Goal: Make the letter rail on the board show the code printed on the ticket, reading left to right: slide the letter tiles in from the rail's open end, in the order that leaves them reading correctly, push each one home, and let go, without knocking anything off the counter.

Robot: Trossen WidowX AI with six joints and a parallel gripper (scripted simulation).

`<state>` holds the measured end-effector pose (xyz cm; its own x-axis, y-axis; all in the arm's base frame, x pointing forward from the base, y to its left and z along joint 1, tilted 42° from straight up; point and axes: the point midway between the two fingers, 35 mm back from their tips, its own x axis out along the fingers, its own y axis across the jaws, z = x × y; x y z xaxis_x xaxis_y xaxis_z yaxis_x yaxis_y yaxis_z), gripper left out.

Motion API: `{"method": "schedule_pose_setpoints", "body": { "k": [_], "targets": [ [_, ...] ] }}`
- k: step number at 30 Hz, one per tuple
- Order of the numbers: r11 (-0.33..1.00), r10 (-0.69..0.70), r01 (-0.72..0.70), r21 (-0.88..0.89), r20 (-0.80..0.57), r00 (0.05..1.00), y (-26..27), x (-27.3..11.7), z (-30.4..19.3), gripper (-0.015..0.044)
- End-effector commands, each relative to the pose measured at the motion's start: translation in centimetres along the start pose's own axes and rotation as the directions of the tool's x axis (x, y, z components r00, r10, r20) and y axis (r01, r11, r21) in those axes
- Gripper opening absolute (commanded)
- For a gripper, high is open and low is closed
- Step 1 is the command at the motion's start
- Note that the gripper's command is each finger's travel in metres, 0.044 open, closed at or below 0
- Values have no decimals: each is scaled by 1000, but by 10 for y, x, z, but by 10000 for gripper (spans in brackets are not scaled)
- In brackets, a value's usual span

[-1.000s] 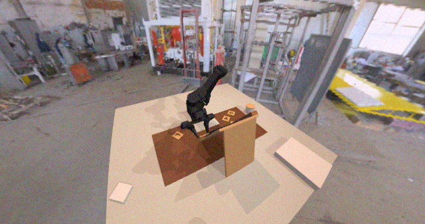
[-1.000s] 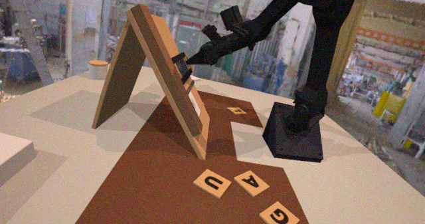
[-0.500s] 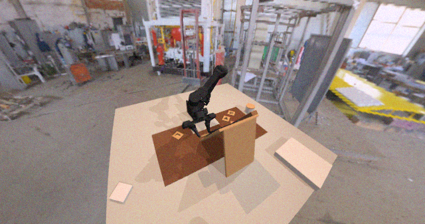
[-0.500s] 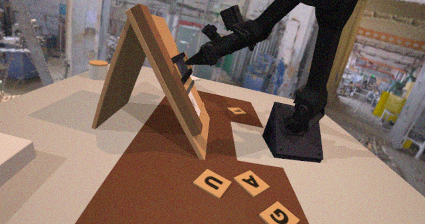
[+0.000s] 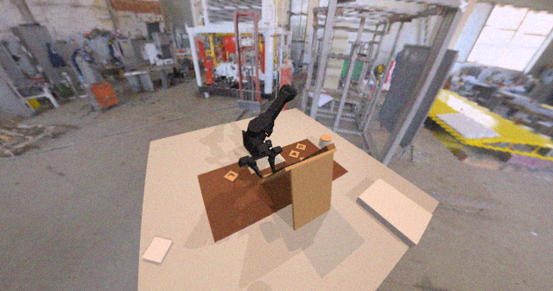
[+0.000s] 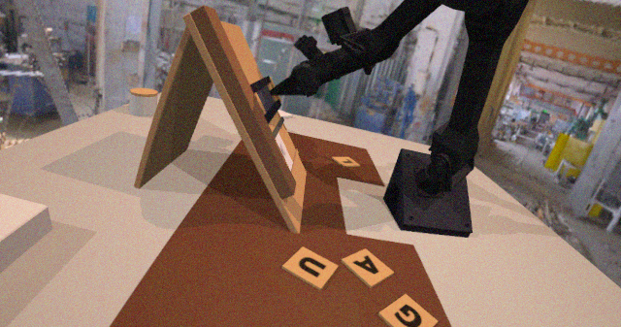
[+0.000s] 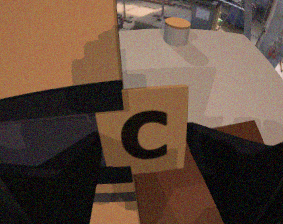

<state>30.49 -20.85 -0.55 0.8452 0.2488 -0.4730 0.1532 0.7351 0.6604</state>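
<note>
One tile, C, gripped in the jaws at the rail's open end; four others lie unplaced; ticket unreadable.

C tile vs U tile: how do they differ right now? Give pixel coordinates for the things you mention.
The C tile (image 7: 177, 115) is gripped in the claw (image 5: 265, 173) (image 6: 275, 92) (image 7: 144, 133); the U tile (image 6: 321, 258) is ungripped. The C tile is tilted up at the rail's end (image 7: 112, 175), while the U tile lies flat on the brown mat (image 6: 233, 274). Both are tan with one black letter.
</note>
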Motion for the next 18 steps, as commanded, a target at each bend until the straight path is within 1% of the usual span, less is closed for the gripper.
{"method": "schedule_pose_setpoints", "body": {
  "k": [1,18],
  "targets": [
    [1000,-3,3,2,1,1000,2,0,0,0],
    [1000,-3,3,3,1,1000,11,0,0,0]
  ]
}}
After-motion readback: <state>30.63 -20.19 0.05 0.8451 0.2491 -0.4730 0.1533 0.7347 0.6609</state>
